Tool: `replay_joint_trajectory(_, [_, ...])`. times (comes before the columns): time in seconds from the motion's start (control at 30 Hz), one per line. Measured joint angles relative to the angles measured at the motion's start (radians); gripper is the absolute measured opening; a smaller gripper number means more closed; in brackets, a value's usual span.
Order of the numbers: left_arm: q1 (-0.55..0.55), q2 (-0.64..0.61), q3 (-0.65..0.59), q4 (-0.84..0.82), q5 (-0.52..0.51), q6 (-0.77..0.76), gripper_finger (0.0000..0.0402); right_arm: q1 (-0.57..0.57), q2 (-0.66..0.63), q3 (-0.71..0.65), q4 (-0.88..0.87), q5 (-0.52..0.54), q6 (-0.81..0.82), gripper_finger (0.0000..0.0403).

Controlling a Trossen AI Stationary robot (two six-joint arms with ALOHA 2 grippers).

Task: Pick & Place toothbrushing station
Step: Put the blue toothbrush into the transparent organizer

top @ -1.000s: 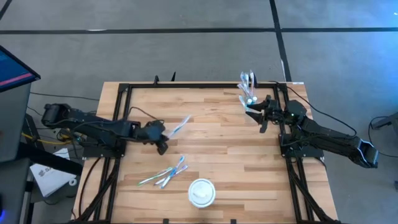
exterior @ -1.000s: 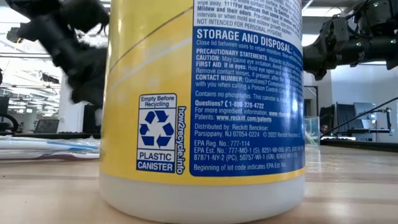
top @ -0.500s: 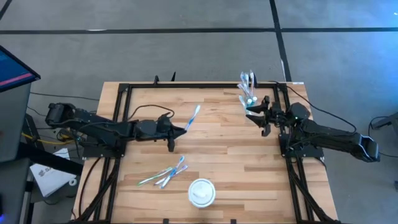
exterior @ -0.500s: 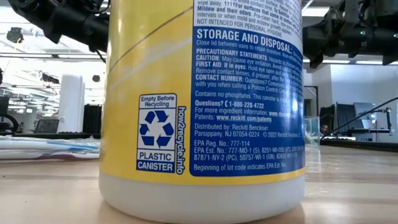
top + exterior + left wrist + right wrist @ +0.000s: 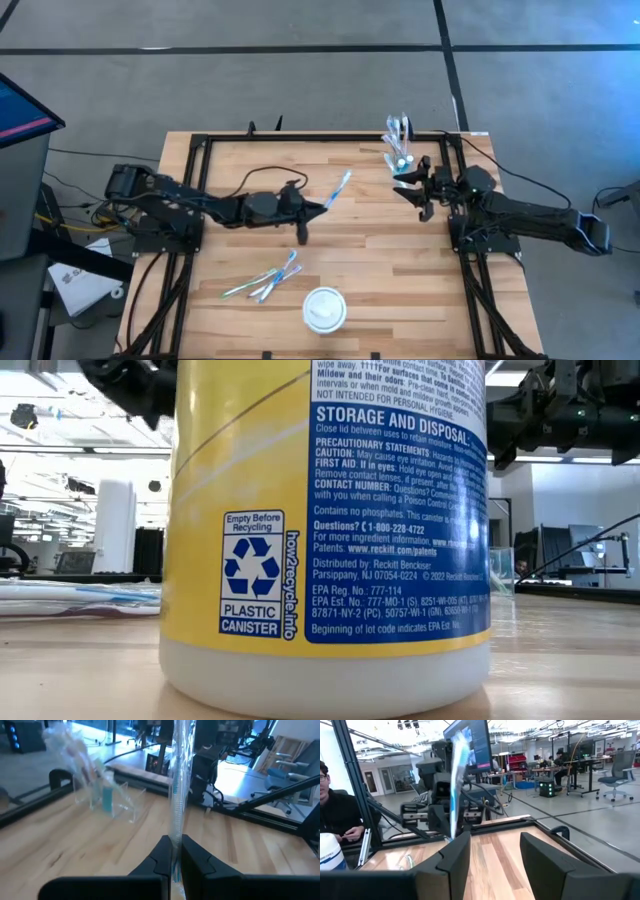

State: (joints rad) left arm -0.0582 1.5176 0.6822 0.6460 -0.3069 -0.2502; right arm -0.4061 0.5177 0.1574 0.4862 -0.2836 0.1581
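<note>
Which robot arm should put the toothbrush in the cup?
Probably the left: the left gripper is shut on the blue toothbrush, mid-table, pointing toward the clear tumbler. The right gripper waits open beside it.

A yellow-and-blue canister (image 5: 325,530) fills the low view, its top cut off by the upper edge, hiding the table's middle; both arms show there only as dark fragments at ten and two o'clock. In the left wrist view the clear tumbler (image 5: 107,802) and its contents are blurred, and the held toothbrush (image 5: 177,785) runs out at twelve o'clock. The loose toothbrushes (image 5: 265,280) look to be about three from above.
</note>
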Motion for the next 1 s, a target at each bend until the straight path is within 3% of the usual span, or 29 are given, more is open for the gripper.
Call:
replay_joint_trajectory(0.47, [0.061,0.222,0.231,0.001,0.096,0.037,0.0007,0.001,0.110,0.000,0.131,-0.006,0.006,0.0163])
replay_joint_trajectory(1.0, [0.066,0.422,0.440,0.009,0.124,0.071,0.0007,0.046,0.177,0.000,0.255,-0.031,0.018,0.0163])
